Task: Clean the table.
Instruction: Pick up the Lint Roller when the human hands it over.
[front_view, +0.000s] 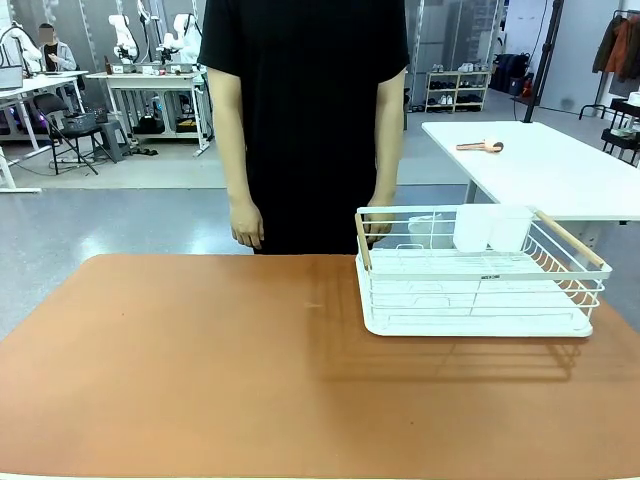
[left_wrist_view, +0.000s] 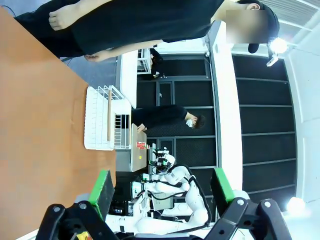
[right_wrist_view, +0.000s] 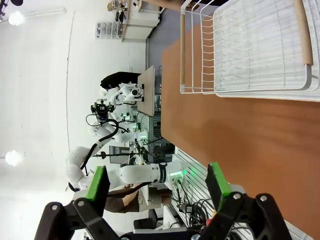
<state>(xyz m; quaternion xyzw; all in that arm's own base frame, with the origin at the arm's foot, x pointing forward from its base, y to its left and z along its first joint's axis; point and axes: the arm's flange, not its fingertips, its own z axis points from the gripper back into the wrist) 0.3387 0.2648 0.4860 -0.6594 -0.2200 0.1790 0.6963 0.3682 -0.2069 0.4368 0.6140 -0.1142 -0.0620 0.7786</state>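
Matte reddish-brown, leather-like material covers the table (front_view: 200, 380), which spans the near and middle field of the front view. Its far left corner is rounded, and the surface is smooth and flat.

A dish rack (front_view: 480, 290) stands on the far right part of the table. It is a rectangular basket of thin white wire seated on a white tray (front_view: 470, 326) with rounded corners. A round bar of pale wood, the left handle (front_view: 363, 243), runs along the rack's left end. A matching right handle (front_view: 570, 238) runs along its right end. A white box-shaped holder (front_view: 490, 228) sits at the rack's far side.

A person (front_view: 300, 100) in a black short-sleeved top stands at the far edge of the table, arms hanging. One hand (front_view: 245, 222) hangs to the left, clear of the rack. The other hand (front_view: 378, 224) is just behind the rack's far left corner; contact cannot be determined.

Farther off on the right stands a white-topped table (front_view: 540, 170) carrying a small tan object (front_view: 482, 146).

Left gripper (left_wrist_view: 162, 190): the black fingers with flat green pads (left_wrist_view: 102, 192) are spread wide apart, with nothing between them. The table top and the rack lie ahead in the left wrist view.

Right gripper (right_wrist_view: 157, 184): the fingers are likewise spread wide with nothing held. The brown table top lies beyond the fingers, with the wire rack farther on.
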